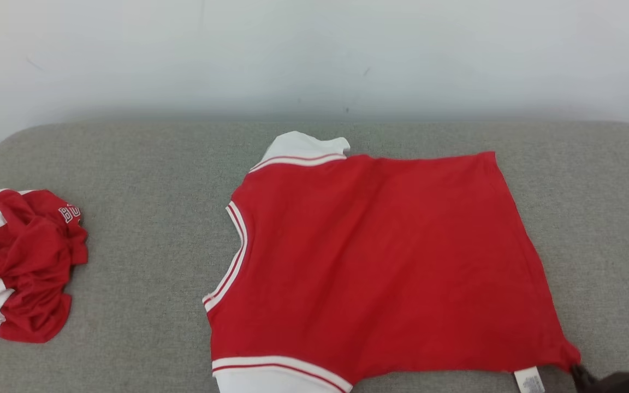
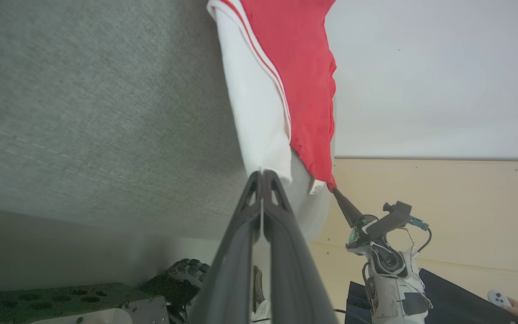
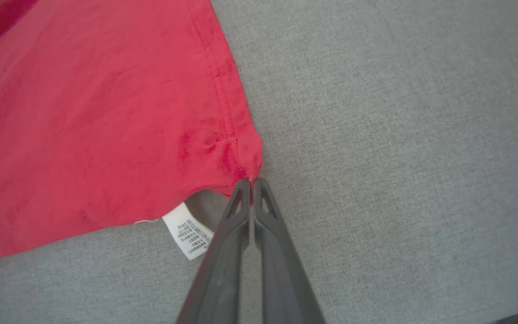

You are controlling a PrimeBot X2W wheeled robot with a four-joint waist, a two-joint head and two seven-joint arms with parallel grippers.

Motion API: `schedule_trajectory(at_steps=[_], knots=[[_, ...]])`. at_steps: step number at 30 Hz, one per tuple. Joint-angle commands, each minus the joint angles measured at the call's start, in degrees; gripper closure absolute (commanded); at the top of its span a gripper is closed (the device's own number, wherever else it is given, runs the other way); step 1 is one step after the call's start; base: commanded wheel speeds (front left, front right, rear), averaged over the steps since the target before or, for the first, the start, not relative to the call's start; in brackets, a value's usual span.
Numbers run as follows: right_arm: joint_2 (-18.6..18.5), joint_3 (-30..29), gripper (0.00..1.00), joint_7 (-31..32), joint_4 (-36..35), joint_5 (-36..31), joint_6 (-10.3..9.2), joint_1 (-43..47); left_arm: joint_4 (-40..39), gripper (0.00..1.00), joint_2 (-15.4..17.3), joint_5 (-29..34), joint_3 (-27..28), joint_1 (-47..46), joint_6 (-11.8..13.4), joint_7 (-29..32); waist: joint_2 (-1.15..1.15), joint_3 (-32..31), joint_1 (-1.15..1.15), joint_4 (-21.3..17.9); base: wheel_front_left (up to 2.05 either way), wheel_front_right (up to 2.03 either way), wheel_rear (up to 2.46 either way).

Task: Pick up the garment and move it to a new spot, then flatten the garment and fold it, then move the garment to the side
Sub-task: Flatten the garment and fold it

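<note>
Head view: the red garment [image 1: 369, 262] is lying spread near the middle of the grey cushioned surface [image 1: 145, 245], its neckline facing the robot's left and its hem facing the right. The right gripper [image 1: 579, 372] is reaching in from the lower right corner. In the right wrist view this gripper [image 3: 251, 181] is pinching the near hem corner with its fingers clenched together, just beside the white care label [image 3: 188, 234]. In the left wrist view the left gripper [image 2: 262, 173] is closing its fingers on the edge of the near white sleeve [image 2: 259, 112], apparently gripping it, though the contact itself is partly hidden.

Progress, as judged: the garment is sitting in an open spot and looking nearly flat, with faint puckering at the pinched corner, so the relocation appears done and the flattening is under way. Folding and moving the garment aside are remaining.

Count: two garments, one spread and one crumpled garment [image 1: 19, 262] lying well apart at the left edge; two white sleeves on the spread one; one care label; two grippers, both gripping cloth.
</note>
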Motion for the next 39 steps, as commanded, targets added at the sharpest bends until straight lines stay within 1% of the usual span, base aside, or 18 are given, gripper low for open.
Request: schedule_trajectory(at_steps=[1, 3, 5, 8, 11, 15, 18, 19, 20, 23, 25, 31, 33, 37, 39], knots=[[0.17, 0.06, 1.00, 1.20, -0.44, 0.95, 0.08, 1.89, -0.05, 1.00, 0.82, -1.45, -0.19, 0.82, 0.08, 1.23, 0.01, -0.42, 0.01, -0.24, 0.00, 0.00, 0.00], [0.14, -0.25, 1.00, 2.74, -0.51, 1.74, 0.08, 3.66, -0.37, 1.00, 1.50, -2.47, 0.11, 1.50, 0.08, 1.94, 0.01, -0.61, 0.01, -0.53, 0.00, 0.00, 0.00], [0.17, -0.21, 1.00, 4.19, -0.89, 2.53, 0.08, 5.10, -0.61, 1.00, 1.94, -2.42, 1.23, 1.73, 0.08, 1.10, 0.01, -0.70, 0.01, -0.75, 0.00, 0.00, 0.00], [0.13, -0.03, 1.00, 5.54, -1.40, 3.85, 0.08, 6.55, -1.19, 1.00, 1.95, -1.90, 2.66, 1.85, 0.08, -0.20, 0.01, -0.71, 0.01, -1.32, 0.00, 0.00, 0.00], [0.11, 0.37, 1.00, 6.91, -1.92, 4.59, 0.08, 6.98, -2.25, 1.00, 1.79, -1.45, 3.29, 0.83, 0.08, -0.21, 0.01, -0.61, 0.01, -2.06, 0.00, 0.00, 0.00], [0.12, 0.47, 1.00, 4.70, -3.01, 5.32, 0.08, 5.76, -3.18, 1.00, 0.86, -0.93, 3.87, -0.63, 0.08, -0.44, 0.01, -0.42, 0.01, -3.20, 0.00, 0.00, 0.00], [0.15, 0.75, 1.00, 2.09, -3.24, 7.21, 0.08, 3.60, -3.73, 1.00, -0.08, 0.30, 5.99, -2.45, 0.07, -2.87, 0.01, -0.32, 0.01, -3.89, 0.00, 0.00, 0.00], [0.15, 0.75, 1.00, 2.09, -3.24, 7.21, 0.08, 3.60, -3.73, 1.00, -0.08, 0.30, 5.99, -2.45, 0.07, -2.87, 0.01, -0.32, 0.01, -3.89, 0.00, 0.00, 0.00], [0.14, 0.88, 1.00, 1.08, -3.15, 8.02, 0.08, 2.79, -3.71, 1.00, -0.70, 1.23, 7.49, -3.35, 0.08, -4.94, 0.01, -0.28, 0.01, -4.06, 0.00, 0.00, 0.00], [0.15, 2.69, 1.00, -0.98, -2.83, 8.33, 0.08, 0.58, -3.83, 1.00, -2.38, 3.63, 9.32, -5.72, 0.08, -9.00, 0.01, -0.05, 0.01, -4.49, 0.00, 0.00, 0.00], [0.12, 3.72, 1.00, -2.24, -2.67, 7.78, 0.08, -0.94, -3.07, 1.00, -3.32, 6.40, 8.88, -8.21, 0.08, -10.93, 0.01, 0.28, 0.01, -4.56, 0.00, 0.00, 0.00], [0.13, 5.48, 1.00, -5.55, -0.73, 7.29, 0.08, -5.44, 2.39, 1.00, -7.41, 13.64, 5.29, -16.43, 0.08, -14.88, 0.01, 2.13, 0.01, -4.21, 0.00, 0.00, 0.00], [0.14, 5.82, 1.00, -7.02, -0.03, 6.60, 0.08, -7.03, 4.34, 1.00, -9.42, 15.27, 4.26, -19.34, 0.08, -15.82, 0.01, 2.91, 0.01, -4.03, 0.00, 0.00, 0.00], [0.11, 5.18, 1.00, -11.15, 1.70, 6.14, 0.08, -9.90, 8.63, 1.00, -12.11, 18.49, 2.44, -24.39, 0.08, -16.78, 0.01, 4.53, 0.01, -3.72, 0.00, 0.00, 0.00], [0.13, 4.71, 1.00, -13.10, 2.67, 5.70, 0.08, -11.18, 10.56, 1.00, -12.95, 20.35, 1.46, -26.73, 0.08, -17.09, 0.01, 5.33, 0.01, -3.53, 0.00, 0.00, 0.00]])
